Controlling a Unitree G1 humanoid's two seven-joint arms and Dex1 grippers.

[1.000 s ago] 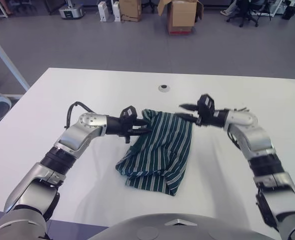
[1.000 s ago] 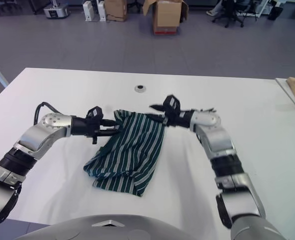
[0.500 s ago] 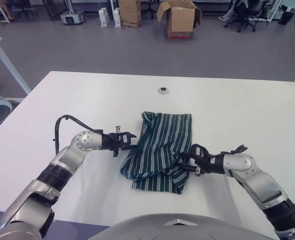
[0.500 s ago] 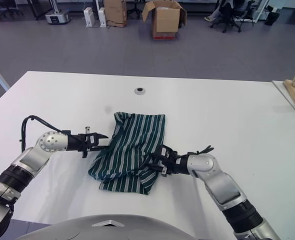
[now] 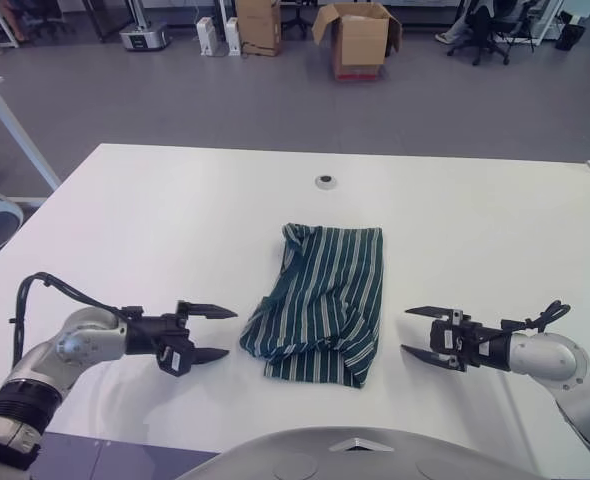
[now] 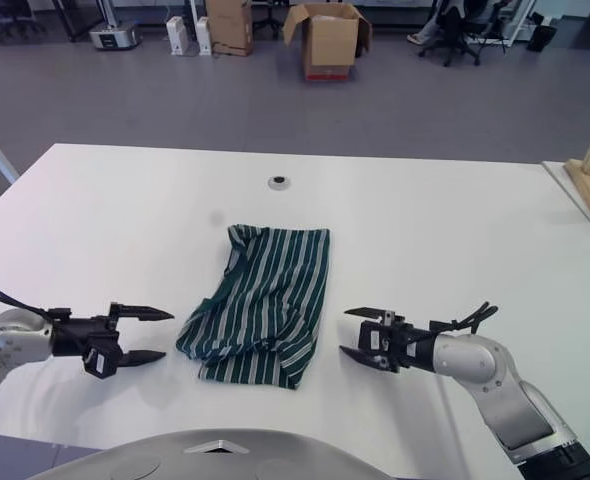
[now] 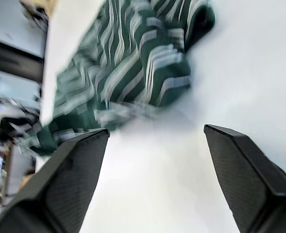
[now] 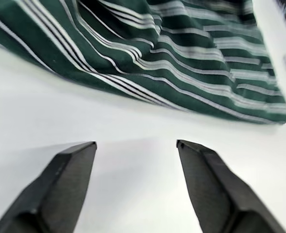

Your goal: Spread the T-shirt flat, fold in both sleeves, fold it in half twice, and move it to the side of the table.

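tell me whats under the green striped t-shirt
The T-shirt lies in loosely folded layers straight on the white table, which shows all round its edges. Anything between or beneath the layers is covered by cloth and cannot be seen.

Silver-grey arms (image 5: 75, 345), black left pincer (image 5: 231, 333), black right pincer (image 5: 405, 330), looping black cables (image 5: 45, 281)

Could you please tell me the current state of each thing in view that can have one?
T-shirt: folded into a rumpled bundle, lying on the table, held by neither gripper.
left gripper: open, empty, left of the T-shirt, not touching it.
right gripper: open, empty, right of the T-shirt, not touching it.
cardboard box: flaps open, on the floor beyond the table.
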